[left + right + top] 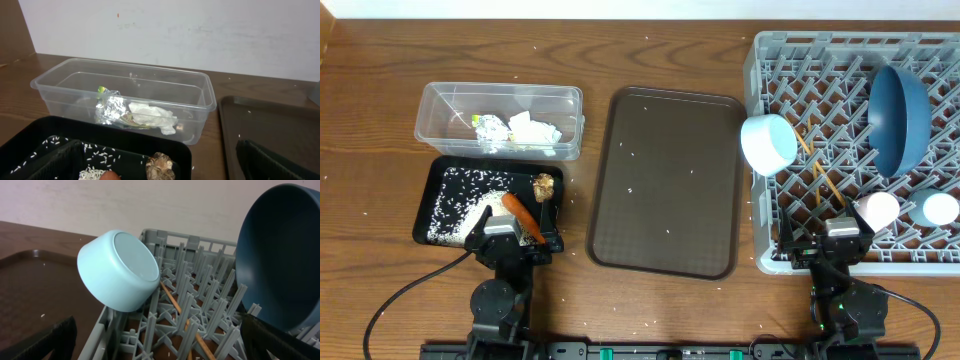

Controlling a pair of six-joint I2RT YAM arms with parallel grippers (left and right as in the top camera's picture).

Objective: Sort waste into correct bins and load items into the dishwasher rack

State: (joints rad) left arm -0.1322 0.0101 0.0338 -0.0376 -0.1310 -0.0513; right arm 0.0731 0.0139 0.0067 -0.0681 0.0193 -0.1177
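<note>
The left pincer (pixel 510 238) stands wide and holds nothing. It hovers over the near edge of the black tray (pixel 520 178), to the left of the brown serving tray (pixel 665 180). The right pincer (pixel 828 240) is wide and empty as well, at the near edge of the dishwasher rack (pixel 756 70), to the right of the serving tray.

Just ahead of the left pincer, the carrot (pixel 520 213), the brown food lump (pixel 543 186) and a spread of rice grains (pixel 455 200) lie in the black tray. Beyond that, further from the robot and on the same side of the serving tray, the clear tub (pixel 440 98) holds the crumpled tissue (pixel 533 130) and the printed wrapper (pixel 490 128).

In the rack, the pinkish-white cup (pixel 877 210) and the blue cup (pixel 940 208) sit to the right of the right pincer. The chopsticks (pixel 820 172) lie slanted across the lattice, and the white bowl (pixel 768 143) is tipped on the rack edge nearest the serving tray. The dark blue plate (pixel 900 115) stands on its edge further in.

The task looks essentially finished, with every waste piece in a bin and every dish in the rack. The only leftovers are stray grains (pixel 632 190) on the serving tray and on the surface around it, probably too small to pick up.
</note>
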